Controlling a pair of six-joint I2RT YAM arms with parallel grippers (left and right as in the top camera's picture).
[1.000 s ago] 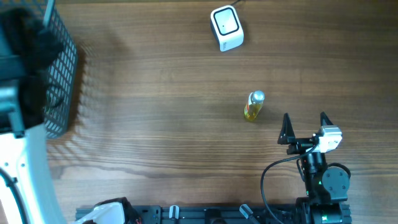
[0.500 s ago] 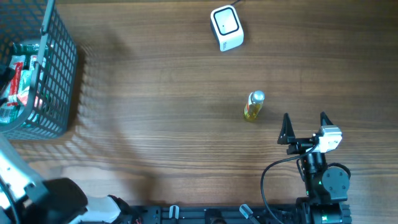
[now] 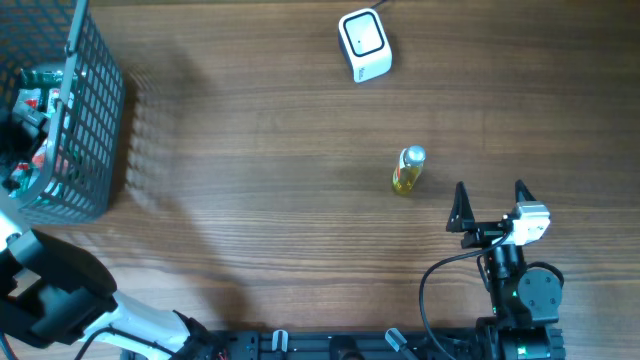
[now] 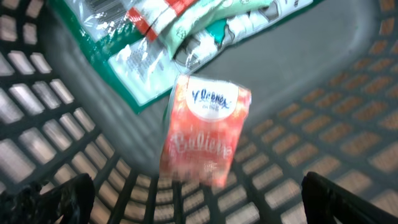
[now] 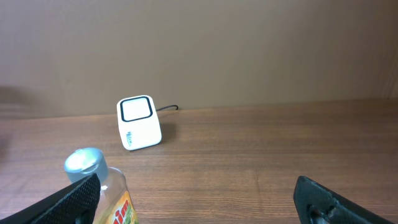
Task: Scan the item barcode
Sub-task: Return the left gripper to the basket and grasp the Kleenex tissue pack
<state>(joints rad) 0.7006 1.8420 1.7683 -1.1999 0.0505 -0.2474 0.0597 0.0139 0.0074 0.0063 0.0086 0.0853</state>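
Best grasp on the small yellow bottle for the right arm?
Take the bottle by its yellow body, below the silver cap, coming in level from the right gripper's side. It appears to stand upright and is narrow, so the open fingers can straddle it.

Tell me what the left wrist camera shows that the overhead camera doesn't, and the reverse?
Only the left wrist view shows the basket's inside up close: an orange Kleenex pack lying in it beside a green-and-white packet. Only the overhead view shows the white scanner, the yellow bottle on the table, and the open right gripper near that bottle. Both show the basket with goods in it, though from overhead they are small and only partly in view.
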